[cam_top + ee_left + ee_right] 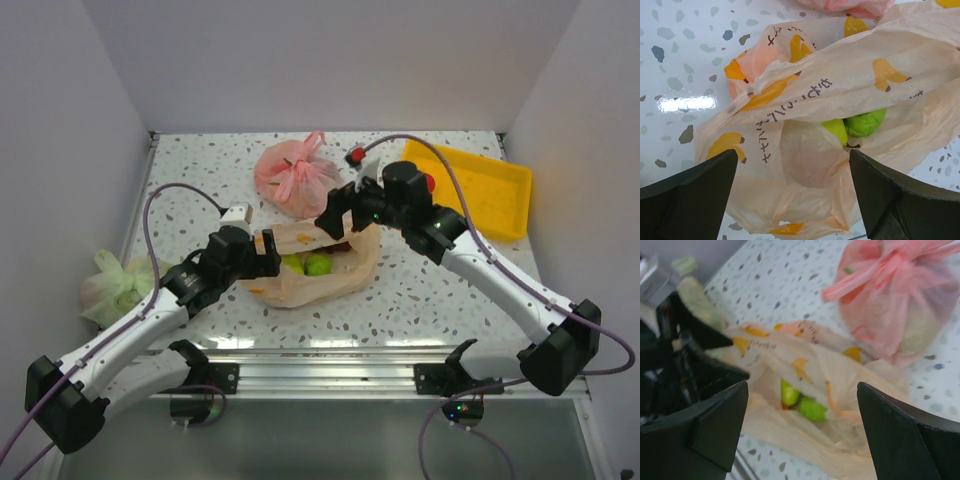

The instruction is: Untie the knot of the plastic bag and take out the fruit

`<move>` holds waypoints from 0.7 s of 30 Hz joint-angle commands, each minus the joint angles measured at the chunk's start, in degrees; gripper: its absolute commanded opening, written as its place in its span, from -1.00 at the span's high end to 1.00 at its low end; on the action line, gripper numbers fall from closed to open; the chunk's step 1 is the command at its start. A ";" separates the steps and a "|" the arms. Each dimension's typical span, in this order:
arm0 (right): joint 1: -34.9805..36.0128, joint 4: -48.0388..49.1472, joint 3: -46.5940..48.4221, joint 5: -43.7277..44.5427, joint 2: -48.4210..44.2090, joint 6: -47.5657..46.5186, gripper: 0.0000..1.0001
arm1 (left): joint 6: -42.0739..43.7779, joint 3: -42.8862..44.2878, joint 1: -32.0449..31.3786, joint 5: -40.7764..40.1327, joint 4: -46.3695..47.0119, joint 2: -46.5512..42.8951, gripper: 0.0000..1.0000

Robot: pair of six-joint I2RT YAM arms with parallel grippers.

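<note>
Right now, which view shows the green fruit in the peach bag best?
Left wrist view: the green fruit sits large and sharp inside the plastic bag. Right wrist shows it smaller, blurred; top external, only small green spots.

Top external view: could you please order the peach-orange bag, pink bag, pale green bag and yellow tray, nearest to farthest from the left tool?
1. peach-orange bag, right at the left tool.
2. pink bag, behind.
3. pale green bag, far left.
4. yellow tray, far right.
</note>
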 commanded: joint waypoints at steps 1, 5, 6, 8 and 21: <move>7.26 -0.48 -6.09 -4.05 -2.02 -1.38 -0.85 | 0.53 -1.09 -0.21 -0.86 1.49 0.07 -1.00; 12.71 0.49 -9.88 -2.91 1.04 0.91 -0.78 | 0.53 -2.14 -0.21 -0.25 2.02 0.25 -1.00; 12.98 0.93 -11.02 -3.00 2.09 1.34 -0.76 | 0.62 -2.23 -0.21 0.01 2.28 0.42 -1.00; 13.34 2.85 -11.99 -3.70 3.68 2.48 -0.73 | 0.71 -2.41 -0.21 0.63 2.46 0.60 -1.00; 13.25 6.64 -10.94 12.37 13.35 7.50 -0.48 | -1.23 -5.92 -0.21 4.50 3.61 -0.02 -1.00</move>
